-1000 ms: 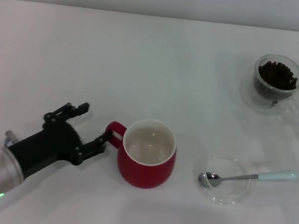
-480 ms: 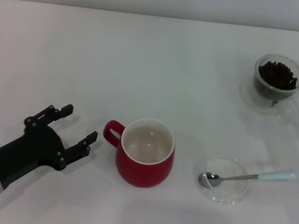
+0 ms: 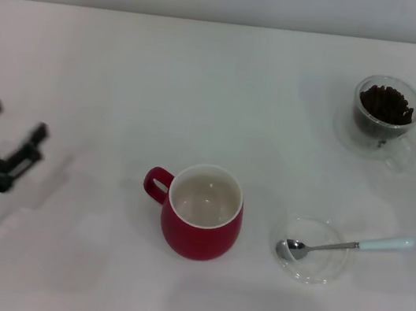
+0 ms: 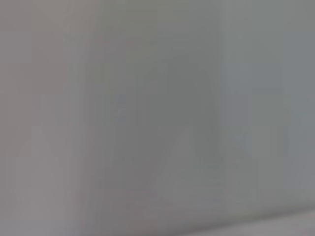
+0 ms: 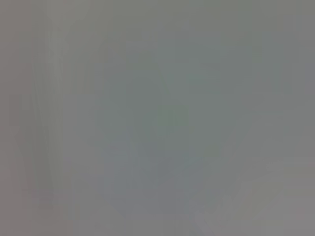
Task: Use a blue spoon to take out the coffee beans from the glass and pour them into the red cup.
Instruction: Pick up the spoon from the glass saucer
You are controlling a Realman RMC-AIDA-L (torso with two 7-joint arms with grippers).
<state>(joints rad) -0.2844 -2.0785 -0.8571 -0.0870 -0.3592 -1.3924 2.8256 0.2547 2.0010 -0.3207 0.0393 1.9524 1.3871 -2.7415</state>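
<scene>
We find the blue spoon (image 3: 346, 245), a small teaspoon with a shiny metal bowl and a pale light-blue handle, lying with its bowl in a flat clear round glass dish (image 3: 312, 250) and its handle sticking out past the rim towards the robot's right, which we judge leaves it easy to pick up. Nothing holds it. The rounded glossy red cup (image 3: 203, 211), white inside and empty, stands near the dish on its left. The small clear glass (image 3: 385, 116) of dark coffee beans (image 3: 387, 103) sits well apart, farther back. Our left gripper (image 3: 9, 140) hangs at the left edge, fingers spread and empty. The right gripper is out of view.
</scene>
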